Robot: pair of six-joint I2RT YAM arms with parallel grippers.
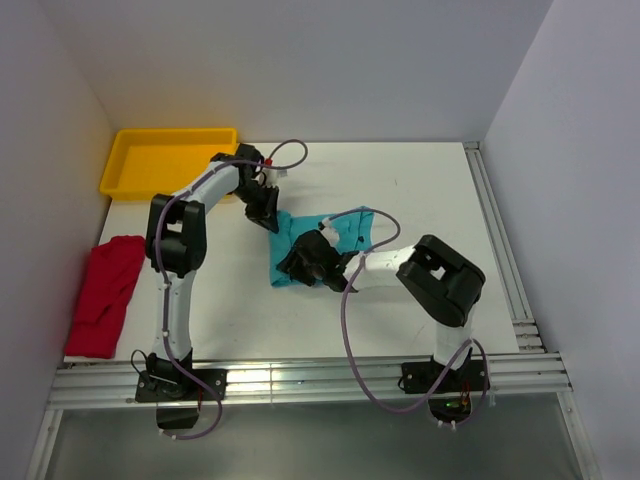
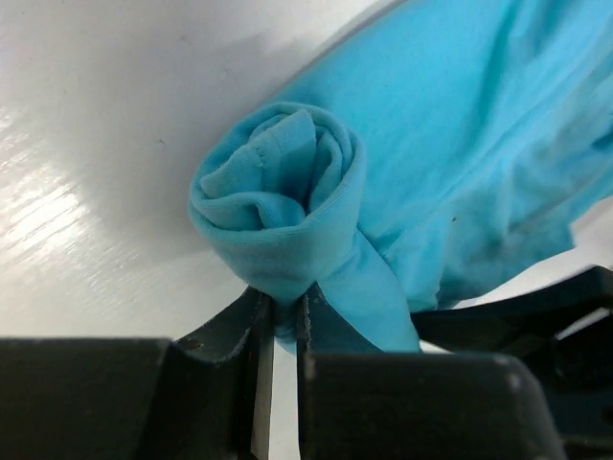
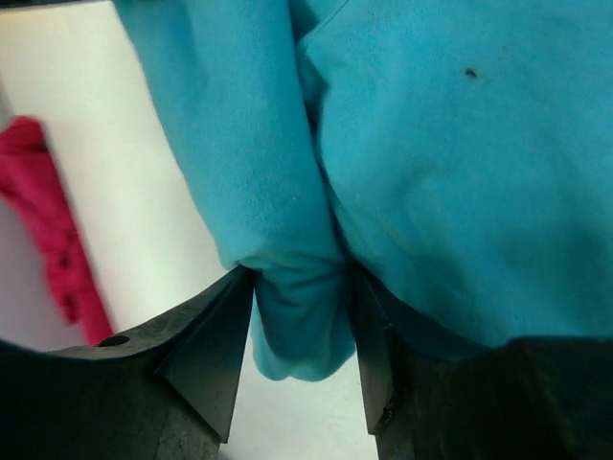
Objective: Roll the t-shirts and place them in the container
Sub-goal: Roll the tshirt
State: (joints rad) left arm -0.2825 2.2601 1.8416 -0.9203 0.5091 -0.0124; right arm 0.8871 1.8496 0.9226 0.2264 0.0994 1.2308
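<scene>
Teal cloth t-shirt, mid-frame, is partly rolled, pinched by left gripper & between right gripper's opening fingers; red cloth t-shirt (left edge) is not yet rolled.

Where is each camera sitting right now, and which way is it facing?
Top external: fixed above and behind the bases, looking down on the table; left arm, right arm, teal t-shirt, red t-shirt, yellow tray show.
Left wrist: on the left gripper, looking along its fingers at the shirt's rolled end pinched between them.
Right wrist: on the right gripper, looking past its fingers, which are opening around a teal fold.
Shared: all three show the teal t-shirt; top and right wrist also the red one.
</scene>
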